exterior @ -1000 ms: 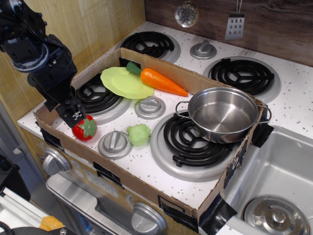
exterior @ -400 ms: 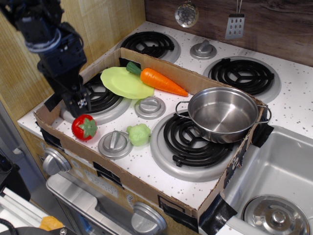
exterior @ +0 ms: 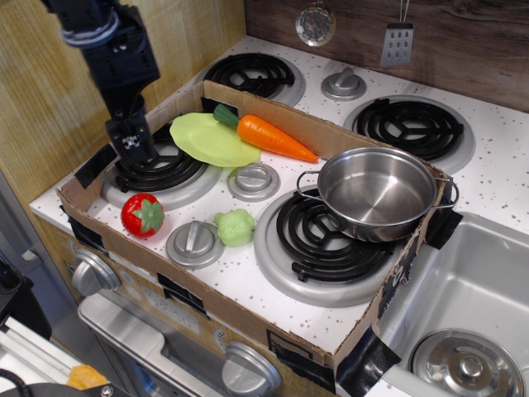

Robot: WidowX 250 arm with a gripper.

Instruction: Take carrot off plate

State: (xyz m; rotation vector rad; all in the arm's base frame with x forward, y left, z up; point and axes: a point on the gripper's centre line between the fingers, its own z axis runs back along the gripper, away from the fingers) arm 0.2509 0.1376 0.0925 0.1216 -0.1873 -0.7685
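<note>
The orange carrot (exterior: 277, 138) with its dark green stub lies at the back of the cardboard tray. Its stub end rests on the far right rim of the lime-green plate (exterior: 207, 139) and its tip points right, past the plate. The plate lies over the edge of the left front burner. My gripper (exterior: 136, 147) hangs above that burner, left of the plate and apart from it. Its fingers look pressed together with nothing between them.
A red toy strawberry (exterior: 143, 214) and a pale-green lumpy vegetable (exterior: 235, 227) lie near the tray's front. A steel pot (exterior: 376, 193) stands on the right front burner. Low cardboard walls (exterior: 273, 106) ring the stove top. A sink (exterior: 463, 298) is at the right.
My gripper has risen from beside the strawberry and moved back and slightly right, toward the plate. The strawberry, the carrot and the plate have not moved.
</note>
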